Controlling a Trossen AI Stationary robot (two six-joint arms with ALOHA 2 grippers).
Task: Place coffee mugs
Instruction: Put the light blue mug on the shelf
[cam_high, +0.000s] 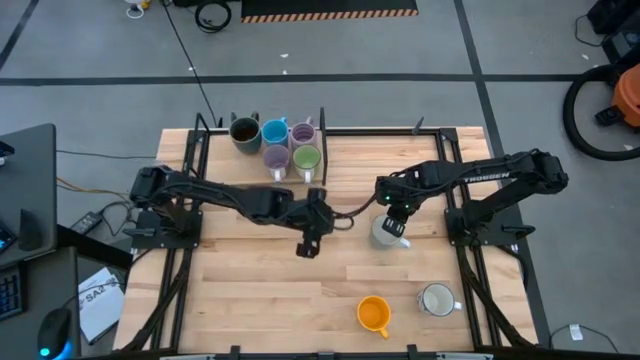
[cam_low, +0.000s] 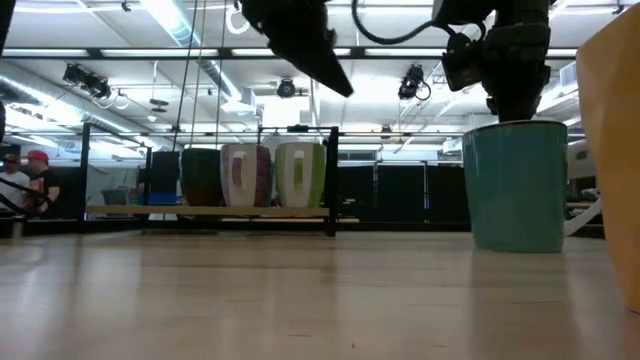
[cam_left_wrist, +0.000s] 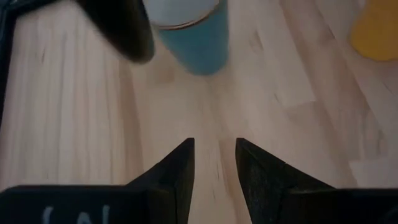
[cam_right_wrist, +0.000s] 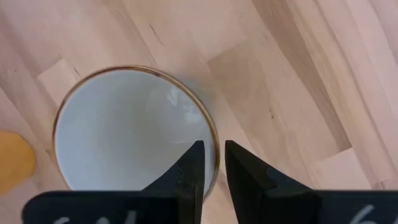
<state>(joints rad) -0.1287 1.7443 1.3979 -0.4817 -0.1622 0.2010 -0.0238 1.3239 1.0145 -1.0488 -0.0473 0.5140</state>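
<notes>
5 mugs stand upright together at the table's far edge: dark brown (cam_high: 244, 132), blue (cam_high: 274, 131), lilac (cam_high: 303, 133), lilac (cam_high: 277, 157), green (cam_high: 307, 158). A teal mug (cam_high: 386, 231) stands mid-table. Orange (cam_high: 373, 314) and white (cam_high: 436, 299) mugs sit at the near edge.

Five mugs (cam_high: 277, 143) are sitting clustered at the bench (cam_high: 250, 300) back edge, another mug (cam_high: 386, 231) is standing mid-bench under the right gripper (cam_high: 398, 222), left gripper (cam_high: 308, 246) hovering beside it, two more mugs (cam_high: 405, 306) are sitting near the front edge.
</notes>
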